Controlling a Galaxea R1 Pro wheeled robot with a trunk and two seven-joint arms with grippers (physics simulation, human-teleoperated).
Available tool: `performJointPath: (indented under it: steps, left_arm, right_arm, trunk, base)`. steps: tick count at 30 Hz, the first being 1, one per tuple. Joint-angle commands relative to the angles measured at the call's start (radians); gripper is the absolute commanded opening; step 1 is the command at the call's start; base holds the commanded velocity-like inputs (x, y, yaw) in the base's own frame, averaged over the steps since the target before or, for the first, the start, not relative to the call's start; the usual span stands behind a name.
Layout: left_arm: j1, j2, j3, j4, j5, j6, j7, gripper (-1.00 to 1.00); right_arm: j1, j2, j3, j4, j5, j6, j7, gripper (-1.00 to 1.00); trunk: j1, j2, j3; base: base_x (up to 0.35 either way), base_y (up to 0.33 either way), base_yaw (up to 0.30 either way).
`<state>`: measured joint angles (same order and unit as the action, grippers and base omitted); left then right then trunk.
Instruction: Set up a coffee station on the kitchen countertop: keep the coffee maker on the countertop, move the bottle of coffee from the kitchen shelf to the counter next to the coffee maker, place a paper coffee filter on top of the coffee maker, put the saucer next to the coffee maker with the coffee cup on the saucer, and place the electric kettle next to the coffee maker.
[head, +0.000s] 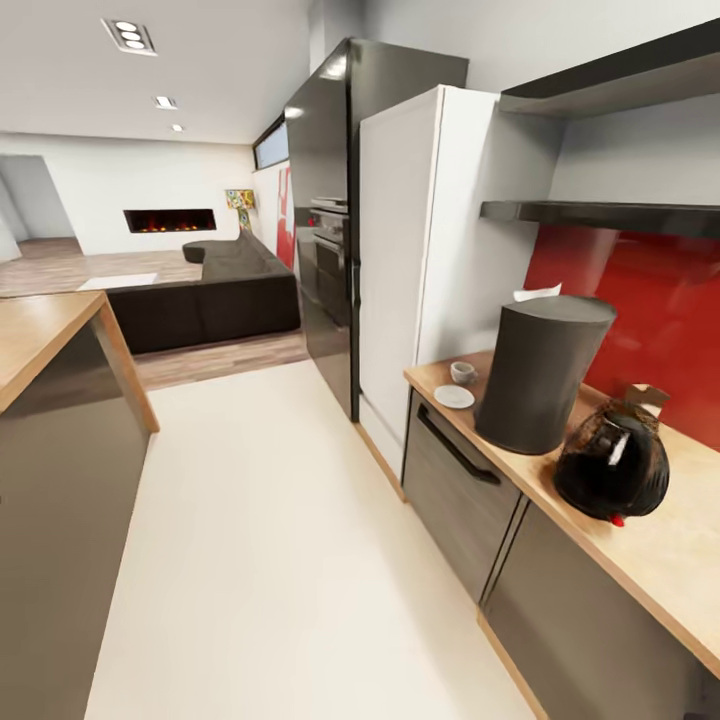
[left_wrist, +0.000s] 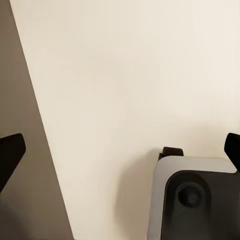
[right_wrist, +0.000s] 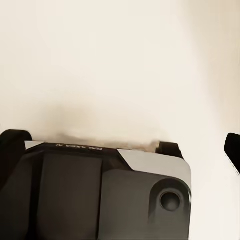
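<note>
On right tabletop (head: 690, 590), coffee maker (head: 541, 372) stood with paper filter (head: 536, 292) on top; cup (head: 462, 372) beside saucer (head: 454, 397), kettle (head: 612, 462) near. Left gripper (left_wrist: 120, 150) and right gripper (right_wrist: 120, 145) spread, empty, idle over floor (head: 270, 560).

head: faces along countertop (head: 640, 560) | both wrists: face down at pale floor (left_wrist: 130, 75), shared with head

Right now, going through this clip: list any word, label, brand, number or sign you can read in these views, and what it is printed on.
"GALAXEA" – small pale lettering, shown upside down, on the dark robot base in the right wrist view; trailing characters too blurred to read.
Coffee maker, kettle, fridge: no legible text.
Colourful wall picture in the far room: too small to read.
</note>
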<state>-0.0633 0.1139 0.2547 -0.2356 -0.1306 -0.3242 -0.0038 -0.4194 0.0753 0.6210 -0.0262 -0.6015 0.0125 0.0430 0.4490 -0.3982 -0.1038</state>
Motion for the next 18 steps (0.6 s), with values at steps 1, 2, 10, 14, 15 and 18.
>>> performJointPath:
  steps: [1, 2, 10, 14, 15, 18]
  left_arm:
    - [-0.001, 0.0, 0.008, 0.002, -0.011, -0.004, 0.0, 1.0]
    - [-0.001, 0.0, 0.008, 0.002, -0.011, -0.004, 0.0, 1.0]
    - [-0.001, 0.0, 0.008, 0.002, -0.011, -0.004, -0.001, 1.0]
    - [-0.001, 0.0, 0.008, 0.002, -0.011, -0.004, -0.001, 1.0]
    - [-0.001, 0.0, 0.008, 0.002, -0.011, -0.004, -0.001, 1.0]
    - [-0.001, 0.0, 0.008, 0.002, -0.011, -0.004, -0.001, 1.0]
  right_arm:
    - [-0.001, 0.0, 0.008, 0.0, -0.01, 0.001, 0.002, 1.0]
    - [-0.001, 0.0, 0.008, 0.0, -0.01, 0.001, 0.003, 1.0]
    - [-0.001, 0.0, 0.008, 0.0, -0.011, 0.001, 0.002, 1.0]
    - [-0.001, 0.001, 0.008, 0.0, -0.01, 0.001, 0.003, 1.0]
    - [-0.001, 0.001, 0.008, 0.0, -0.01, 0.001, 0.003, 1.0]
    - [-0.001, 0.0, 0.008, 0.0, -0.01, 0.001, 0.003, 1.0]
  trunk:
    - [0.001, -0.002, -0.003]
    - [0.001, -0.002, -0.004]
    - [0.001, -0.002, -0.007]
    - [0.001, -0.002, -0.008]
    - [0.001, -0.002, -0.008]
    - [0.001, -0.002, -0.008]
  base:
    - [0.329, 0.0, 0.171]
    - [0.329, 0.0, 0.175]
    - [0.329, 0.0, 0.072]
    - [0.329, 0.0, 0.008]
    - [0.329, 0.0, 0.003]
    - [0.329, 0.0, 0.001]
